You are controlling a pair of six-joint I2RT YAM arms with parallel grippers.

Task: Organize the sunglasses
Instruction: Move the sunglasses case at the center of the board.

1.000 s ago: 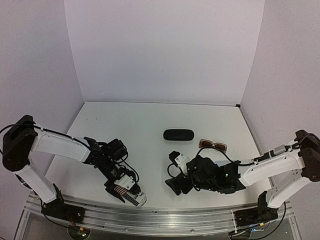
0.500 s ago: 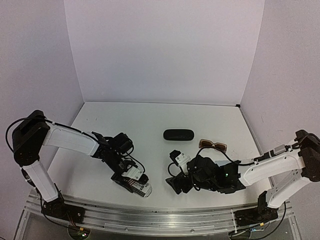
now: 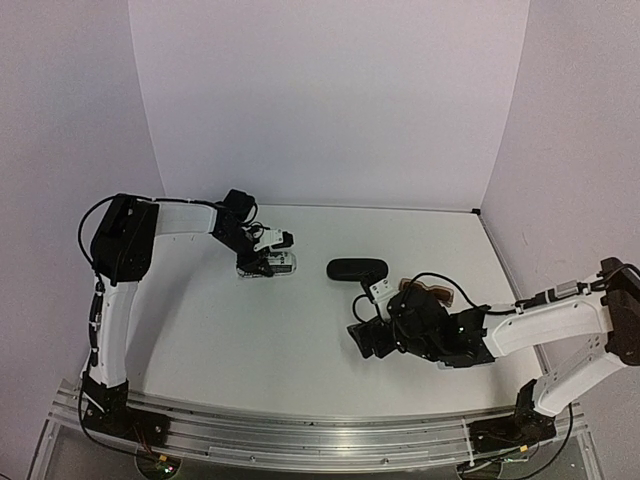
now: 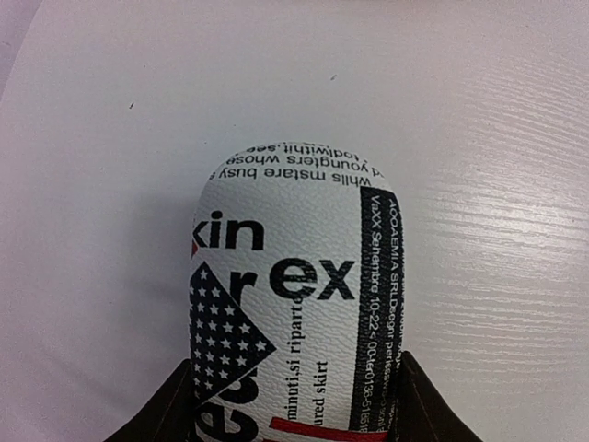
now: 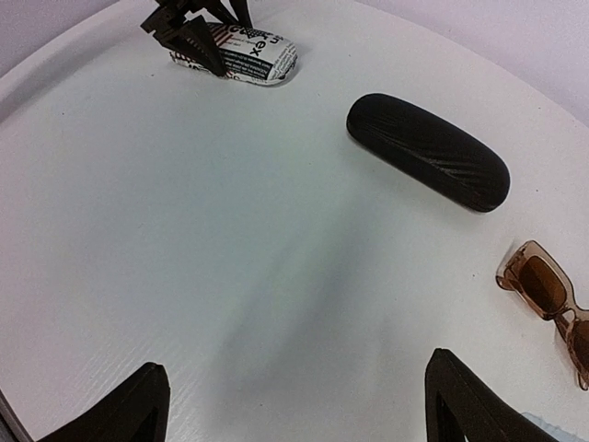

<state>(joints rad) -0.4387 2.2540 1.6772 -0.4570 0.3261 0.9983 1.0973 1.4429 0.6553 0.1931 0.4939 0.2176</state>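
The brown translucent sunglasses (image 3: 432,290) lie on the table right of centre, partly behind my right arm. They also show at the right edge of the right wrist view (image 5: 545,290). The white-framed sunglasses are out of view. My left gripper (image 3: 266,264) is shut on a black-and-white printed case (image 3: 283,264) at the back left of the table. The case fills the left wrist view (image 4: 294,276) between the fingers of my left gripper (image 4: 294,410). My right gripper (image 3: 363,338) is open and empty over bare table, and in its own view (image 5: 294,405) the jaws stand wide apart.
A black oval case (image 3: 357,269) lies near the middle back, also in the right wrist view (image 5: 428,152). The printed case (image 5: 253,55) and left gripper (image 5: 195,28) show far off there. A pale blue cloth corner (image 5: 552,431) shows at the lower right. White walls enclose the table.
My left arm carried the printed case from near the front edge to the back left of the table. My right gripper moved slightly back towards the middle, still open.
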